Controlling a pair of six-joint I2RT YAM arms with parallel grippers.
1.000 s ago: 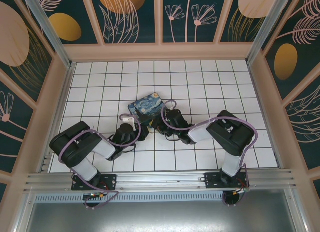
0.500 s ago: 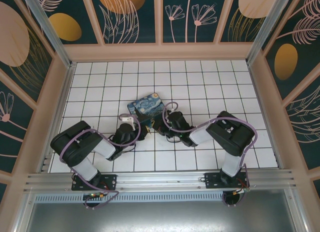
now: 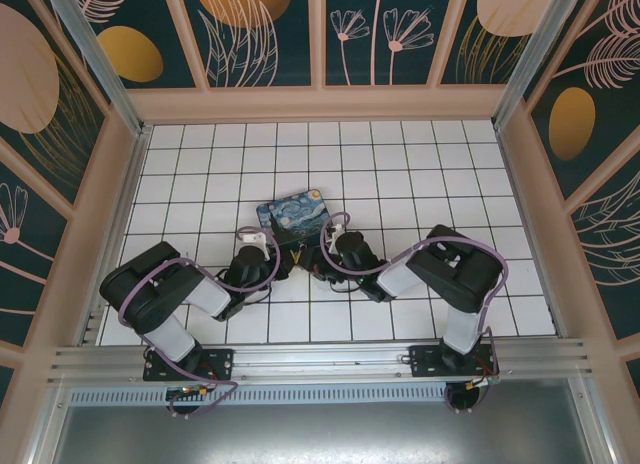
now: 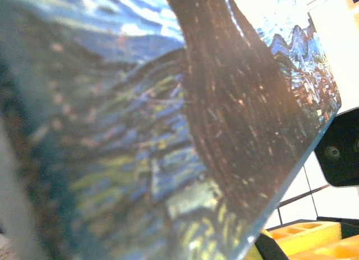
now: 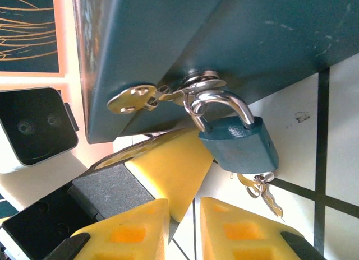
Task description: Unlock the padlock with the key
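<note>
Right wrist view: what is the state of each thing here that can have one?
padlock, shackle shut, hanging from the starry-night box.
starry-night box, kept shut by the padlock.
key, at the padlock's underside; whether inserted, cannot tell.
right tool, open, empty.

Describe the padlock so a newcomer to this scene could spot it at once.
Find the starry-night box on the tiled floor. On its dark side the padlock hangs by a silver shackle from a hasp. Unlike the gold hasp beside it, it is a blue block with small keys beneath.
</note>
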